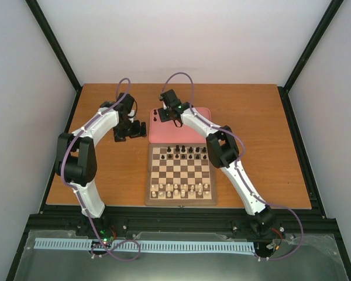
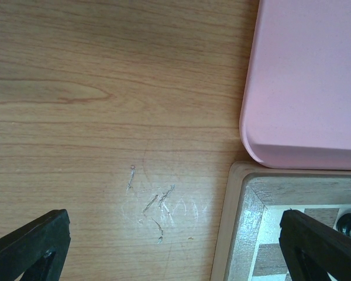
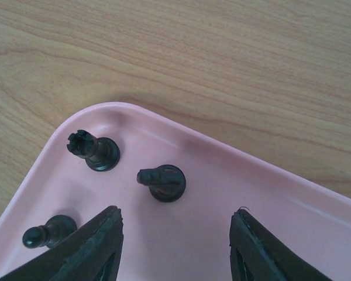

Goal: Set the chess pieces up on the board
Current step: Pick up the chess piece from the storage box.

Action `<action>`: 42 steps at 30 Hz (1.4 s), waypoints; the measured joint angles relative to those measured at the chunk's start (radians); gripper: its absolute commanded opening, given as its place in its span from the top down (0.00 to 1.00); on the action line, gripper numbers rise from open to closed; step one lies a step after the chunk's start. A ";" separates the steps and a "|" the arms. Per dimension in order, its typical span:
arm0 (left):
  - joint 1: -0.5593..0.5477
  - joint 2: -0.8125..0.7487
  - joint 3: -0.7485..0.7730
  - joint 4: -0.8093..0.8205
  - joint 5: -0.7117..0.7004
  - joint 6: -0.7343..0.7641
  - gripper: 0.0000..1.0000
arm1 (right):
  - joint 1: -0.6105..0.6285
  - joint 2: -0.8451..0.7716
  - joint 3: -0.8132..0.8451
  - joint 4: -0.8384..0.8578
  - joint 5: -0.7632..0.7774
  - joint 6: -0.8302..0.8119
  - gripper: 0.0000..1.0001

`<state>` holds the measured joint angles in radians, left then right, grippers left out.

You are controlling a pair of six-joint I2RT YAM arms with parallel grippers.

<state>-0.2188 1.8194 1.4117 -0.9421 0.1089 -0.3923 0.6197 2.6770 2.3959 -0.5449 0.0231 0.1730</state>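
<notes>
Right wrist shows right gripper (image 3: 175,221) (empty, parted) over chess pieces (image 3: 164,182) on tray (image 3: 257,196).

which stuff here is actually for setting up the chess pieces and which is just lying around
For the job:
cream pieces on the board's near side
black chess pieces, three in view in the tray corner
chessboard

Just lying about:
pink tray under those pieces
white slotted strip by the arm bases

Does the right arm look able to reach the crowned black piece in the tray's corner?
Probably yes: the right hand hovers open over the pink tray, and the crowned piece stands clear, nothing covering it.
</notes>
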 measured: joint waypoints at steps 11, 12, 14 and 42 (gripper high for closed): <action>0.000 -0.005 -0.001 0.000 0.000 0.000 0.00 | -0.006 0.027 0.027 0.028 -0.021 0.011 0.54; 0.000 -0.005 -0.001 0.000 0.000 0.000 0.00 | -0.006 0.027 0.031 0.031 -0.024 0.012 0.55; 0.000 -0.005 -0.001 0.000 0.000 0.000 0.00 | -0.008 0.029 0.038 0.038 -0.030 0.012 0.57; 0.000 -0.005 -0.007 0.000 -0.007 0.000 0.00 | -0.020 -0.002 -0.026 0.047 -0.090 0.014 0.94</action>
<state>-0.2188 1.8141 1.4048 -0.9417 0.1017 -0.3923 0.5999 2.6751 2.3703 -0.4976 -0.0669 0.1871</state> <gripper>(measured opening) 0.997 0.155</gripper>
